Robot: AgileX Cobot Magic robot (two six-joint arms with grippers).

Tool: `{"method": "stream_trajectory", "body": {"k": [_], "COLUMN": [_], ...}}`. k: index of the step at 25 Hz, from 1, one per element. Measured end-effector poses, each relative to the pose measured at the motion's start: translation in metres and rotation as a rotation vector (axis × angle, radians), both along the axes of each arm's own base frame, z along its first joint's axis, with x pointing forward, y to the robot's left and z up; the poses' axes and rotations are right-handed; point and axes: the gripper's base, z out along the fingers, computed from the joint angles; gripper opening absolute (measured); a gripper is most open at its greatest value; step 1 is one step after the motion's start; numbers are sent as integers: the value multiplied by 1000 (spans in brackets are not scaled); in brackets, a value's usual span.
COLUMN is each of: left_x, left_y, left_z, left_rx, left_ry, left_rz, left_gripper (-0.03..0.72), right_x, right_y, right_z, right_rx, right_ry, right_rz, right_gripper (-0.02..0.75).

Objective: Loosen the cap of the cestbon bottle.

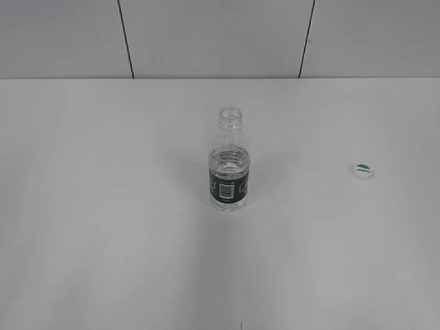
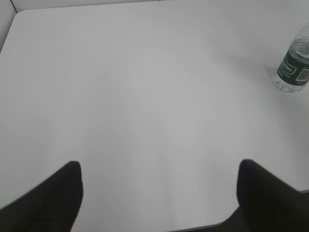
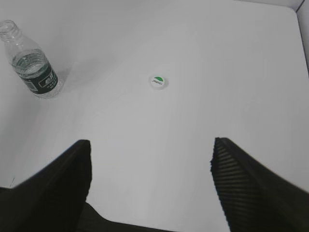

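While my 2 arms sit back from the work, this is how things lie around the cestbon bottle (image 1: 229, 165):

Bottle: it stands upright near the middle of the white table (image 1: 103, 240), neck open, water reaching about to the top of its dark green label band.

Cap: the cap (image 1: 364, 170) is off the bottle and lies flat on the table well to the bottle's right in the exterior view, green mark facing up, touching nothing.

Left gripper: my left gripper (image 2: 159, 193) has its 2 dark fingers spread wide with only bare table between them; the bottle is well apart from it, at the far right edge of that wrist view.

Right gripper: my right gripper (image 3: 149, 186) is likewise spread wide and holds nothing; the cap lies ahead of it and the bottle stands far off to its upper left.

Exterior view only: it shows bottle and cap together from the front, plus the pale panelled wall (image 1: 220, 38) behind the bottle, but neither of my grippers.

Left wrist view only: it catches just the bottle's lower body and label, never the cap.

Right wrist view only: it alone shows a gripper, the cap and the bottle's open mouth in 1 frame.
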Motion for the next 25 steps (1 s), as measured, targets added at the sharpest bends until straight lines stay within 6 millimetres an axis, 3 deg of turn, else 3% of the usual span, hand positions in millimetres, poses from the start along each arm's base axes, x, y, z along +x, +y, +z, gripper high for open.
{"method": "stream_trajectory", "body": {"k": [6,12,21,25], "left_x": [4,11,11,11], "left_y": [2,3,3,3], "left_z": [2,-2,-2,-2], "left_rx": [14,26,26,26], "left_ry": [-49,-76,-80,-80], "left_rz": [14,25,25,25], "left_gripper": [593,593,593,593], "right_x": [-58,-86,-62,-57], "right_y": [-6,-10,-11,-11], "right_z": [-24,-52,-102,-104], "right_rx": [8,-8,-60,-57], "right_ry": [-183,-227,-63,-94], "right_rz": [3,-3,-23,-27], "right_gripper": [589,589,589,589]}}
